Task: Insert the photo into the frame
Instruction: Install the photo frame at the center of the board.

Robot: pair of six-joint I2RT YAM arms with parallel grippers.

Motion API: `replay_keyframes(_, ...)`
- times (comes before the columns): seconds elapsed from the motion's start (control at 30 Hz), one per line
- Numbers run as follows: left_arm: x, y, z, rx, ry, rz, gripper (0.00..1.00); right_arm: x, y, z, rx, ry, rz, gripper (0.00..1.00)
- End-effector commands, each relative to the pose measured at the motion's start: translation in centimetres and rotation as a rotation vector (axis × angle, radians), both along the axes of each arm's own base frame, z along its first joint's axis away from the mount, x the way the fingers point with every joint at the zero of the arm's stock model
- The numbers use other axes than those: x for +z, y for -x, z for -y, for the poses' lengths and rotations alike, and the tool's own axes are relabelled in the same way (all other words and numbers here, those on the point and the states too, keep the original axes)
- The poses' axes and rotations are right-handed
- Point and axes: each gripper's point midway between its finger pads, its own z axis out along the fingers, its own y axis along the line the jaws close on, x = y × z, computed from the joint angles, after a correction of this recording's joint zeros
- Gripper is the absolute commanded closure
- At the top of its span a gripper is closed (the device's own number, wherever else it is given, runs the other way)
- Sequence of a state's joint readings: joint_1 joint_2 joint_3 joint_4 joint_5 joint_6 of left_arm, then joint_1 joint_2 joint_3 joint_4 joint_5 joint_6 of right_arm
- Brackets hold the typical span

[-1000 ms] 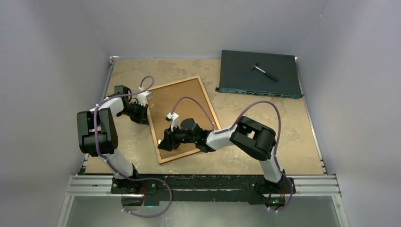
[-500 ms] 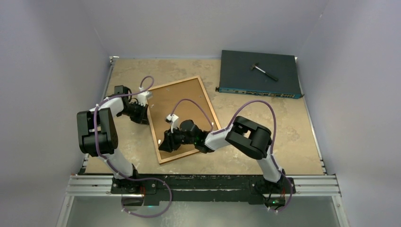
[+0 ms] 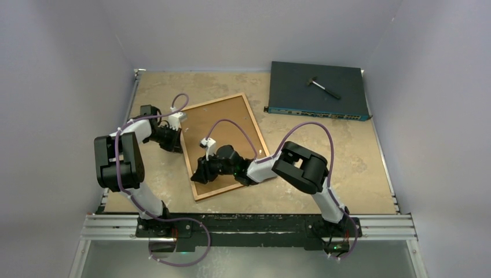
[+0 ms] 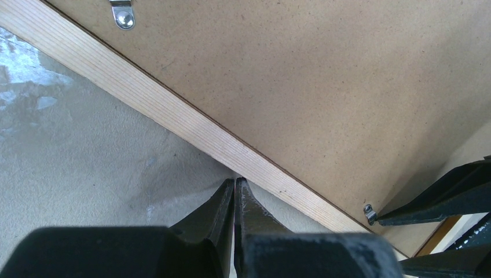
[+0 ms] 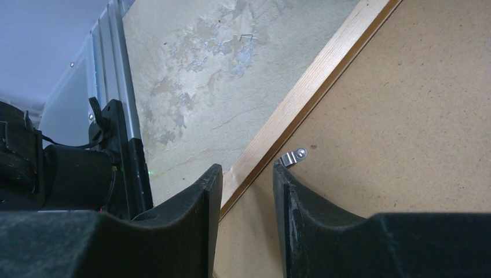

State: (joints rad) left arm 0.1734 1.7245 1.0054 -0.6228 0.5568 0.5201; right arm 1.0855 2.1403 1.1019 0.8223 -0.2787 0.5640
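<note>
the frame is lying back-up on the table, turned at a slant just ahead of the two arms, with the brown backing board sitting inside its wooden rails. the photo is not showing in any view (it could be under the board or somewhere else, i cannot tell which).

the left gripper is clenched on nothing, its closed tips resting just beside the outer edge of the frame's left rail, down at table level. the right gripper is hanging over the near-left corner with its fingers standing part-way apart. its wrist view is showing the rail in the gap and a small metal tab at the right finger's tip, and nothing looks clamped.

judging by looks, the frame is handling as a light, stiff thing. its thin wood is likely sliding easily on the smooth tabletop when nudged, so pinning one side while working the other is making sense. the rails are the place to take hold, across their narrow width near a corner; the flat board is offering no purchase except at a raised edge. the tabs look small, wanting a sideways fingertip push and not a squeeze. the photo, being glossy paper, is probably going to be floppy and slippery, best pinched at its white border.
</note>
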Motion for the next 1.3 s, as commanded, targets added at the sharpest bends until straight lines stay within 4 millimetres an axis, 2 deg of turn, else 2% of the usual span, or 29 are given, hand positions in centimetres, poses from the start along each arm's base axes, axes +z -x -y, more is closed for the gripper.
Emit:
replay_keyframes(0.0, 0.5, 0.0, 0.5, -0.036, 0.014, 0.031, 0.99, 0.2, -1.0, -0.5, -0.018, -0.003, 0.026, 0.60)
replay_keyframes(0.9, -0.1, 0.5, 1.2, -0.065, 0.027, 0.016, 1.00, -0.9, -1.9, -1.0, -0.018, 0.014, 0.009, 0.63)
replay_keyframes(1.27, -0.3, 0.9, 1.2, -0.073, 0.029, 0.009, 1.00, -0.7, -2.4, -1.4, -0.004, 0.007, 0.012, 0.63)
